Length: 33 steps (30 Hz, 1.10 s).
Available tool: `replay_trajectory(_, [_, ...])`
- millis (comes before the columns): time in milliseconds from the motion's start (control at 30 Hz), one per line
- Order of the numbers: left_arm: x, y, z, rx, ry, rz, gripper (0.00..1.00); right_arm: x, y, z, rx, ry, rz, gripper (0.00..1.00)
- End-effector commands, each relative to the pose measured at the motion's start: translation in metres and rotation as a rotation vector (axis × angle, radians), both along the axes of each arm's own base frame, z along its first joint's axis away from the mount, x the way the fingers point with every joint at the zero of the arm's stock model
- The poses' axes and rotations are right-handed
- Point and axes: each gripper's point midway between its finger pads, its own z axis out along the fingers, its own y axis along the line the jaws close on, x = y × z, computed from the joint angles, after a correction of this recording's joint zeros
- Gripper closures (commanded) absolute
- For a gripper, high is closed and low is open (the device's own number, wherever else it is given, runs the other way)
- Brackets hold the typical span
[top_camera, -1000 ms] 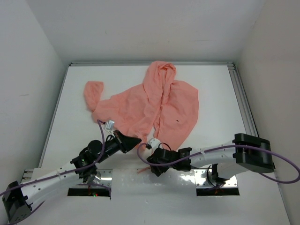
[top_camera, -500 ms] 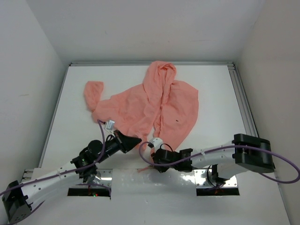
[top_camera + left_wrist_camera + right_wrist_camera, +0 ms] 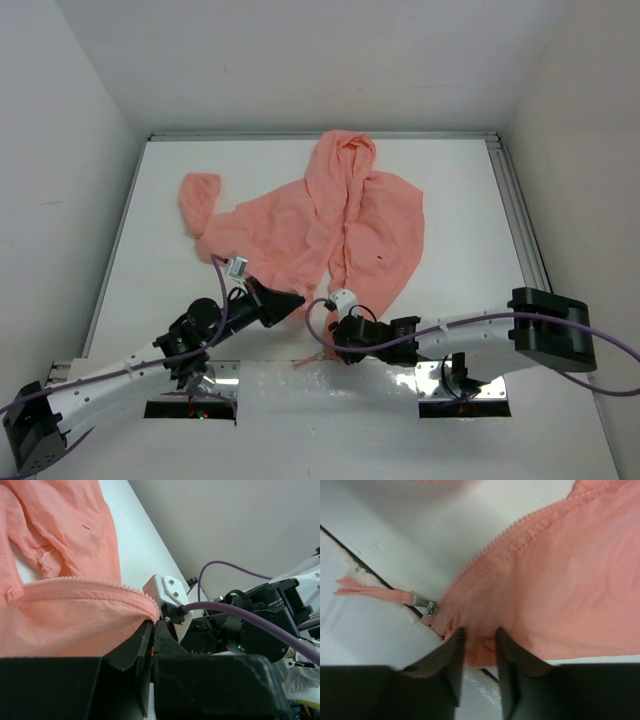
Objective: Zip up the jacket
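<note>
The salmon-pink jacket (image 3: pixel 330 215) lies spread on the white table, hood toward the far side and its front unzipped. My left gripper (image 3: pixel 295 299) is shut on the jacket's bottom hem by the toothed zipper edge (image 3: pixel 90 582), with the fabric pinched between its jaws (image 3: pixel 152 625). My right gripper (image 3: pixel 479 632) stands just to the right at the near table edge, jaws partly apart, straddling a bunched fold of the other front corner. The metal zipper pull (image 3: pixel 424 603) with its pink tab (image 3: pixel 367 591) lies outside the fingers, to their left.
The near table edge has a dark seam (image 3: pixel 350 555) right under the zipper pull. One sleeve (image 3: pixel 198 200) trails to the far left. Purple cables (image 3: pixel 235 615) loop between the two wrists. White walls enclose the table on three sides.
The right gripper has slid a little right along the near edge, and its jaws have narrowed around the hem fold. The left gripper has kept its hold and barely moved.
</note>
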Motion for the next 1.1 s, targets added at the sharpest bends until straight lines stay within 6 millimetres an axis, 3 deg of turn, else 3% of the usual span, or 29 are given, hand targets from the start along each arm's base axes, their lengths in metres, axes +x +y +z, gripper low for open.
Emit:
replay_trajectory(0, [-0.004,-0.002,-0.004,-0.004,-0.027,-0.026,1.00,-0.001,0.012,0.004,0.042,0.011,0.004,0.65])
replay_trajectory(133, [-0.004,-0.003,-0.009,0.010,-0.014,-0.028,1.00,-0.003,0.019,0.010,0.063,0.025,0.015,0.58])
replay_trajectory(333, [-0.004,-0.003,-0.011,0.002,-0.008,-0.027,1.00,0.005,0.028,0.028,0.092,-0.013,0.007,0.57])
replay_trajectory(433, [-0.006,-0.004,-0.007,-0.008,-0.024,-0.038,1.00,0.018,0.021,0.033,0.071,-0.071,-0.049,0.59])
replay_trajectory(467, [-0.007,-0.004,-0.006,-0.015,-0.029,-0.046,1.00,0.026,0.023,0.050,0.112,-0.116,-0.072,0.63])
replay_trajectory(500, [-0.008,-0.004,0.002,-0.041,-0.051,-0.050,1.00,0.037,0.024,0.066,0.141,-0.170,-0.105,0.77])
replay_trajectory(533, [-0.010,-0.003,-0.007,-0.031,-0.044,-0.055,1.00,0.045,0.027,0.082,0.181,-0.199,-0.122,0.84])
replay_trajectory(567, [-0.013,-0.005,-0.001,-0.050,-0.066,-0.080,1.00,0.049,0.033,0.113,0.264,-0.231,-0.118,0.91])
replay_trajectory(600, [-0.016,-0.006,0.002,-0.054,-0.082,-0.095,1.00,0.051,0.037,0.129,0.314,-0.237,-0.111,1.00])
replay_trajectory(667, [-0.019,-0.008,0.010,-0.056,-0.125,-0.120,1.00,0.064,0.042,0.168,0.450,-0.241,-0.132,1.00])
replay_trajectory(767, [-0.019,-0.007,0.015,-0.058,-0.155,-0.118,1.00,0.067,0.050,0.199,0.619,-0.145,-0.103,1.00])
replay_trajectory(900, [-0.019,-0.006,0.021,-0.081,-0.171,-0.114,1.00,0.050,0.061,0.197,0.635,-0.045,0.011,0.91])
replay_trajectory(1000, [-0.021,-0.007,0.019,-0.075,-0.172,-0.126,1.00,0.043,0.068,0.199,0.696,-0.024,0.049,0.72])
replay_trajectory(1067, [-0.021,-0.007,0.018,-0.076,-0.170,-0.128,1.00,0.039,0.071,0.203,0.713,-0.018,0.076,0.69])
